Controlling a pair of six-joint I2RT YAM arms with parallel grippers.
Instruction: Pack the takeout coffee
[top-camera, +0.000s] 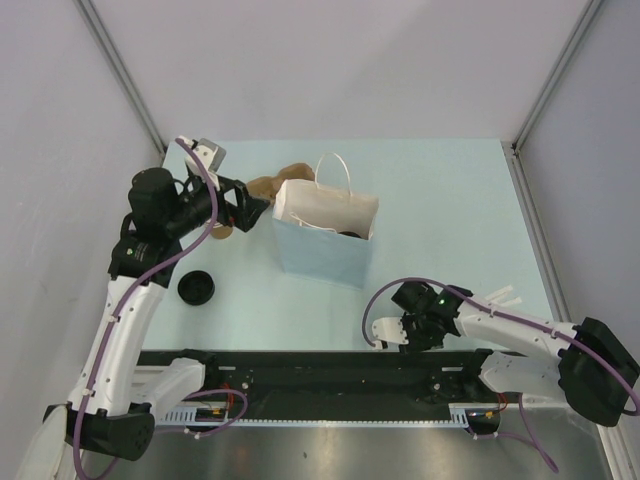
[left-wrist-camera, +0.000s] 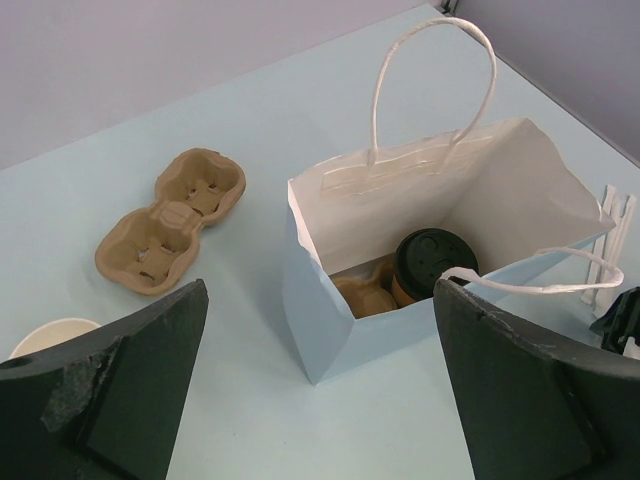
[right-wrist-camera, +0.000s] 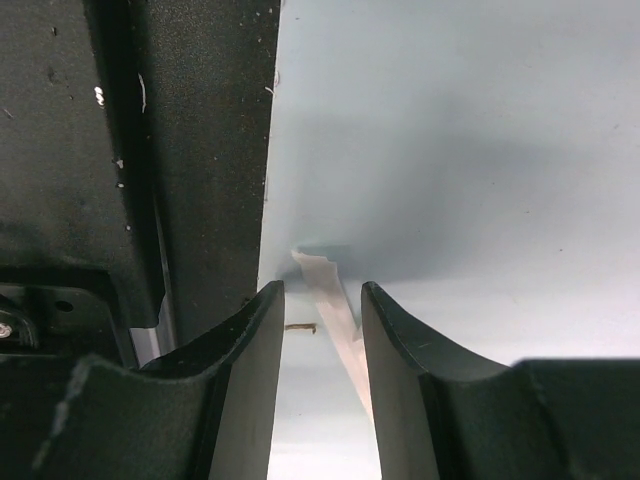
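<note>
Coffee (left-wrist-camera: 433, 262) is inside the bag (top-camera: 320, 250), upright with its black lid up, against a carrier (left-wrist-camera: 365, 292); can't tell if it's seated in it. The bag stands mid-desk (top-camera: 450, 200), toward the far edge. Left gripper (top-camera: 250, 207) hangs just off the bag's left side, fingers (left-wrist-camera: 140, 390) spread wide, holding nothing. Right gripper (top-camera: 392, 335) is low at the near edge, right of middle. Its fingers (right-wrist-camera: 245, 370) are a narrow gap apart, with a white strip (right-wrist-camera: 335, 310) on the desk in that gap; contact unclear. Second carrier (left-wrist-camera: 170, 220) and lidless cup (left-wrist-camera: 50, 335) sit toward the far-left corner. Loose lid (top-camera: 196, 288) is near the left edge.
</note>
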